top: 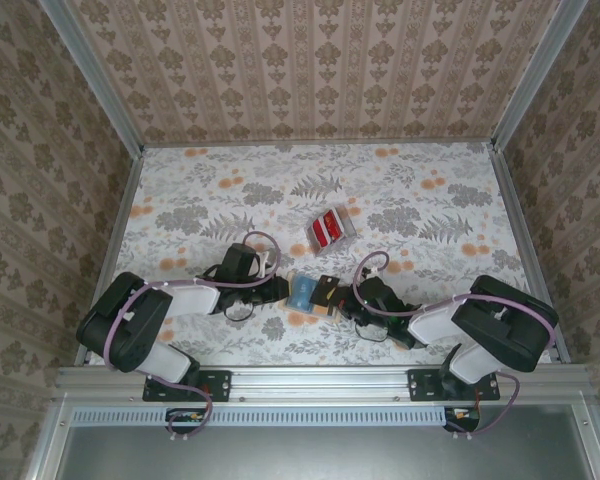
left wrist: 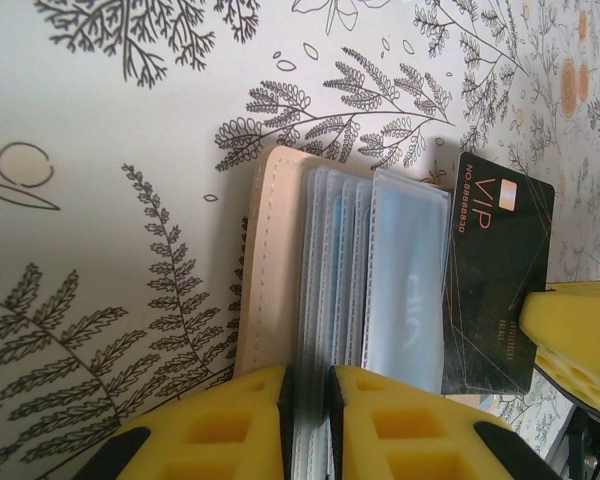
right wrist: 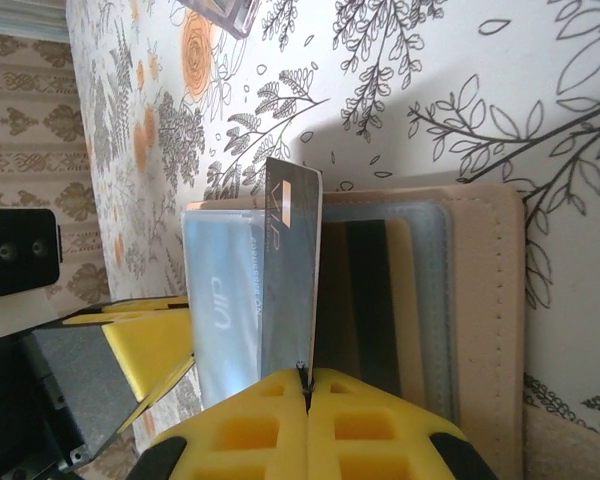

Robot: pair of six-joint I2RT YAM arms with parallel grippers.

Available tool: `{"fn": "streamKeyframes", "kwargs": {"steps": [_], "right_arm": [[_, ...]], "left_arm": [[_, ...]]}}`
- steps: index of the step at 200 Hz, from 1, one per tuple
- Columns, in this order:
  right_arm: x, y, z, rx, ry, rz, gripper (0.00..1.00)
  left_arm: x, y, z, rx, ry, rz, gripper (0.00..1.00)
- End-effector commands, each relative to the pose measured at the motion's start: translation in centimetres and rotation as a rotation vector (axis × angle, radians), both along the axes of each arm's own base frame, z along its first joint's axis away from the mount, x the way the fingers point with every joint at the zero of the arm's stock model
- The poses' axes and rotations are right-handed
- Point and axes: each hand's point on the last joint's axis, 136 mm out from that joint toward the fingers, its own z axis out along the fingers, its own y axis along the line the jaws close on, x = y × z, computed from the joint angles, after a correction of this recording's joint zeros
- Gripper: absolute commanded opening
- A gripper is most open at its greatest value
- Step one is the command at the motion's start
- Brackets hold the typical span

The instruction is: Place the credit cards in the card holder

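Boxed in on three sides by wallpapered walls [top: 310, 70], with aluminium rails [top: 113, 250] along the edges of the floral table [top: 230, 190]. Plenty of bare cloth across the far half and out toward both side rails; crowded only at the front, with both arms folded inward. There, between the two grippers and close to the near edge: the card holder [top: 315, 296] [left wrist: 265, 280] [right wrist: 480, 300], lying open and flat, tan stitched cover underneath, a fan of clear bluish sleeves [left wrist: 405, 270] on top. Left gripper [top: 280, 290] [left wrist: 310, 385] clamped on the near edge of several sleeves, yellow fingers with just a thin slit between them. Right gripper [top: 348, 300] [right wrist: 305, 385] pressed together on the long edge of a black VIP card [left wrist: 495, 290] [right wrist: 292, 270] with gold lettering, held on edge over the sleeves, touching or just beside the outermost one; cannot tell whether inside a pocket. Farther back, apart from the holder and toward the table's middle: a small angled box, clear plastic with red and white things in it, with open cloth all round.
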Motion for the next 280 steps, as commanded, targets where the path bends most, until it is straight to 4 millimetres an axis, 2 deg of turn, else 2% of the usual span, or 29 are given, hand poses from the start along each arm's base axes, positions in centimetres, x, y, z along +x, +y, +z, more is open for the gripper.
{"fn": "streamKeyframes", "kwargs": {"steps": [1,47,102,148,209,251,280], "right_arm": [[-0.3,-0.6,-1.5,-0.071,0.036,-0.057,0.00],[-1.2,1.5,-1.6,-0.056,0.034,-0.013,0.00],[-3.2,1.2,-1.7,-0.070,0.072,0.023,0.00],[-3.4,2.0,-1.2,-0.055,0.082,0.074,0.00],[-3.6,3.7,-3.2,0.009,0.137,0.121,0.00],[-3.5,4.7,-3.1,0.015,0.143,0.158,0.00],[-4.3,5.0,-3.1,0.017,0.160,0.205,0.00]], "left_arm": [[-1.4,0.5,-1.3,0.029,0.052,-0.004,0.19],[-1.1,0.2,-1.0,0.021,0.045,-0.005,0.19],[-1.0,0.1,-1.1,0.023,0.043,-0.004,0.19],[-0.7,-0.4,-1.2,0.012,0.048,-0.007,0.19],[-0.8,-0.4,-1.3,0.011,0.052,-0.013,0.19],[-1.0,-0.3,-1.3,0.017,0.052,-0.011,0.19],[-1.0,-0.2,-1.4,0.020,0.049,-0.011,0.19]]}}
